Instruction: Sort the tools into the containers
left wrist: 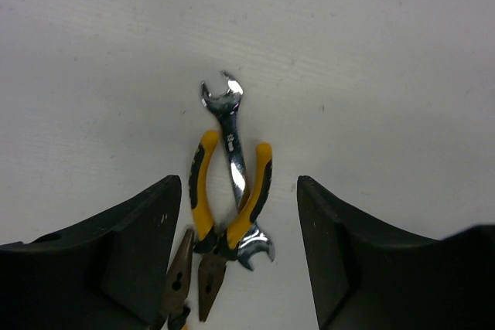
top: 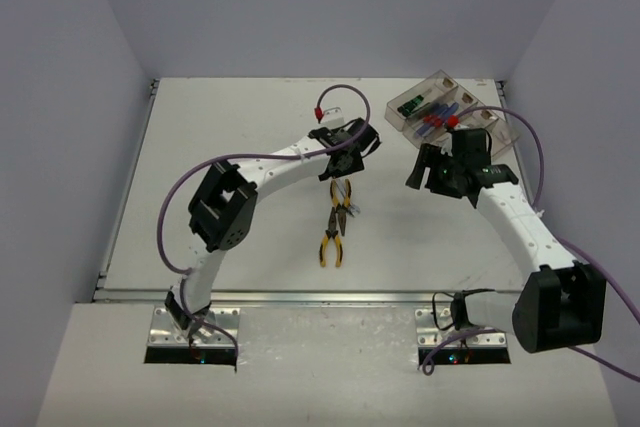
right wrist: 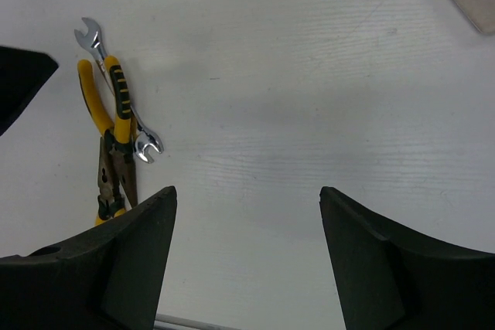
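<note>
Our left gripper point(left wrist: 238, 214) hangs over the white table point(left wrist: 387, 52). Its fingers are partly open and hold nothing. Down between them, a small shiny silver wrench point(left wrist: 230, 141) lies along the handles of yellow-and-black pliers point(left wrist: 203, 191). Our right gripper point(right wrist: 247, 206) is wide open and empty. Blue-and-red screwdrivers point(top: 437, 117) lie in the clear smoky plastic tray point(top: 440, 77) at the far right.

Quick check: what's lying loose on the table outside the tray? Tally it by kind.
Yellow-handled pliers: 2
Silver wrench: 1
Total: 3
</note>
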### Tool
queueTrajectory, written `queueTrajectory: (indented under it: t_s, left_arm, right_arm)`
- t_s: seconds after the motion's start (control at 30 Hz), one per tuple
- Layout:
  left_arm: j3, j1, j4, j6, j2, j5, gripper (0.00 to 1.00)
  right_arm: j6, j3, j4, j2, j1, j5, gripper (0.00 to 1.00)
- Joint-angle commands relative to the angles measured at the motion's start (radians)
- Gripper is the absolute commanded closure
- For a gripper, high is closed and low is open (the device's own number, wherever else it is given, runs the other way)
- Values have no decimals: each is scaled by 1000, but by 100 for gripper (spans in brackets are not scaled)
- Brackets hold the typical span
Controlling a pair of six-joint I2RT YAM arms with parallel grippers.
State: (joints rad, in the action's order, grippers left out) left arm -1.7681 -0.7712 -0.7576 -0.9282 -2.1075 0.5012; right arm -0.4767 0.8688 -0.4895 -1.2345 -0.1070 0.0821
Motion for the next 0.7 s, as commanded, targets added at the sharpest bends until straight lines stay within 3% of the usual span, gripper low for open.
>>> queueTrajectory:
  t_s: [0.0,0.23,0.4,0.67]
  left_arm:
    - [-137,42,-97,-73,-125,-24,41]
    - [-238,69,-152,-122,-248,-53,46]
    - [-243,69,-154,-114,-290,-89,61]
    - [-257,52,-155,-91,-342,-140,61]
  right_arm:
    - [24,4,56,41,0,18,25]
    - [24,-25,77,74,0,36,25]
    - [24,-33,86,84,0,44,25]
    - [27,-40,89,86,0,51,25]
